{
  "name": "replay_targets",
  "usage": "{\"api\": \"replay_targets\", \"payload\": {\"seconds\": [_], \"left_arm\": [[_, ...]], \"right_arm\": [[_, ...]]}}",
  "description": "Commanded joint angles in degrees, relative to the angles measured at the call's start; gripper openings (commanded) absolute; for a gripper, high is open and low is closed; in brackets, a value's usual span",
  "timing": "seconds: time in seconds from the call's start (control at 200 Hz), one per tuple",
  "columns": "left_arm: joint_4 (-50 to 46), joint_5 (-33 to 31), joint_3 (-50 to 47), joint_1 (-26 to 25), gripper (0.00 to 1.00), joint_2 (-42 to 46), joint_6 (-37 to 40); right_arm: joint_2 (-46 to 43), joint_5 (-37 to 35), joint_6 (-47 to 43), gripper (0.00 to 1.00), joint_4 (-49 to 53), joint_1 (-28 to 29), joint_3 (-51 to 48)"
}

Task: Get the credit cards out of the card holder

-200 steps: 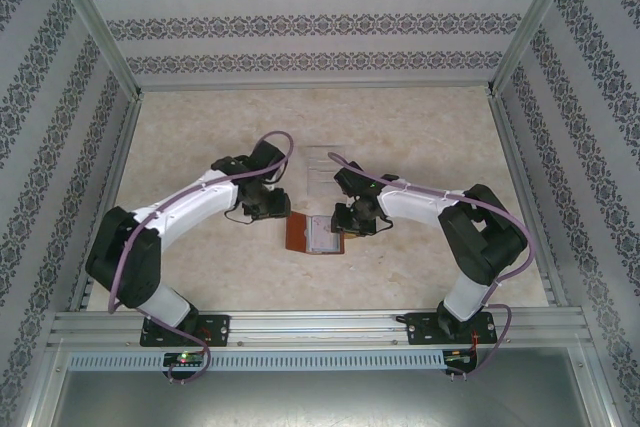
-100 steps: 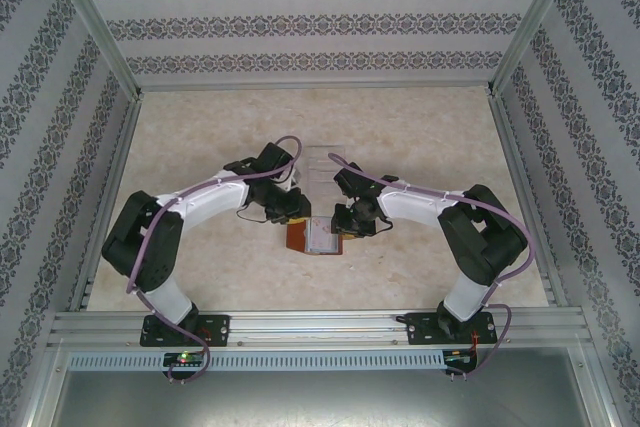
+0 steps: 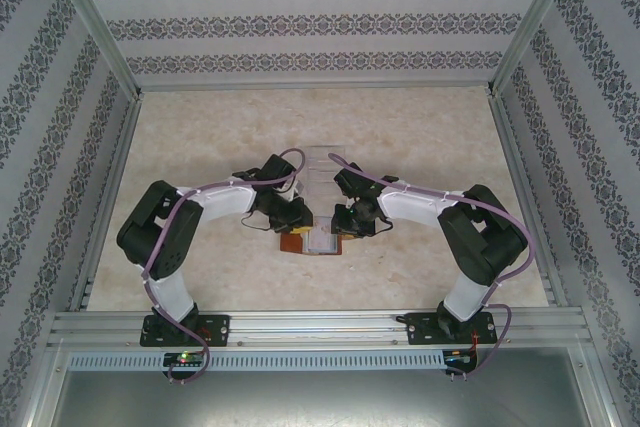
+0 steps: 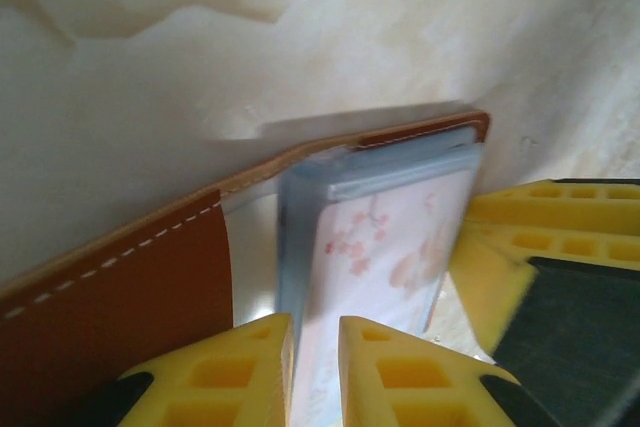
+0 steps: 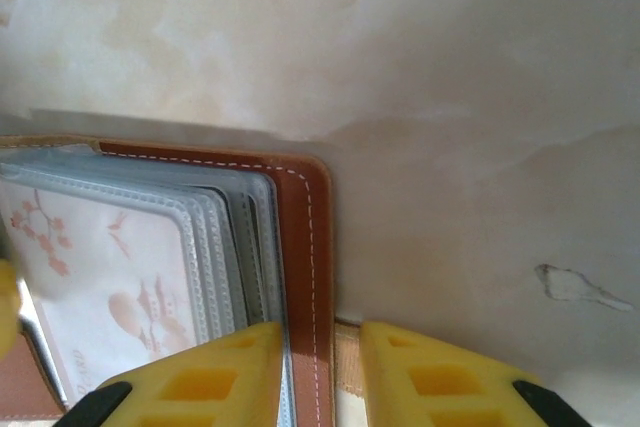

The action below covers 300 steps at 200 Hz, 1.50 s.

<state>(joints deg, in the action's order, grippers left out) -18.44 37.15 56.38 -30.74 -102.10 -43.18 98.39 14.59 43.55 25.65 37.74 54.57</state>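
Left claw point(image 4: 315, 367) narrow, still closing over the card point(image 4: 390, 237) sleeves | right claw point(image 5: 322, 367) part open around the card holder's leather rim, open on the table point(image 4: 400, 27) | card's light, stiff, probably slick in its sleeve point(image 4: 300, 207), so grab the bare short edge
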Motion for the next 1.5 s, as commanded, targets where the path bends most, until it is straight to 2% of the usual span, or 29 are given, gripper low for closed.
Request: {"api": "replay_targets", "payload": {"seconds": [0.0,0.315,0.61,0.779,1.169,1.334,1.494], "left_arm": [[3.34,1.78,-1.04,-0.01,0.19,-1.2,-0.34],[7.09,3.56,-2.79,0.2,0.13,-1.63,-1.66],[4.23,2.14,-2.72,0.6,0.09,-0.36,-0.01],[3.61,2.49,-2.34,0.62,0.08,-0.33,0.35],[3.15,2.66,-2.14,0.64,0.06,-0.3,0.37],[2.83,2.5,-2.17,0.66,0.07,-0.27,0.35],[3.26,2.47,-2.53,0.66,0.12,0.61,0.39]], "right_arm": [[0.22,0.79,0.75,0.28,0.71,0.32,-1.31],[0.63,1.04,0.74,0.28,0.81,0.34,-1.11],[-3.18,-2.18,0.99,0.29,3.06,0.49,-1.26],[-5.55,-0.08,1.19,0.3,1.04,0.56,-0.7],[-4.13,6.45,3.29,0.22,-5.98,1.8,-0.05],[-2.53,5.73,3.38,0.19,-6.16,1.87,-0.59],[-1.19,4.15,3.47,0.19,-5.02,1.79,-1.29]]}}
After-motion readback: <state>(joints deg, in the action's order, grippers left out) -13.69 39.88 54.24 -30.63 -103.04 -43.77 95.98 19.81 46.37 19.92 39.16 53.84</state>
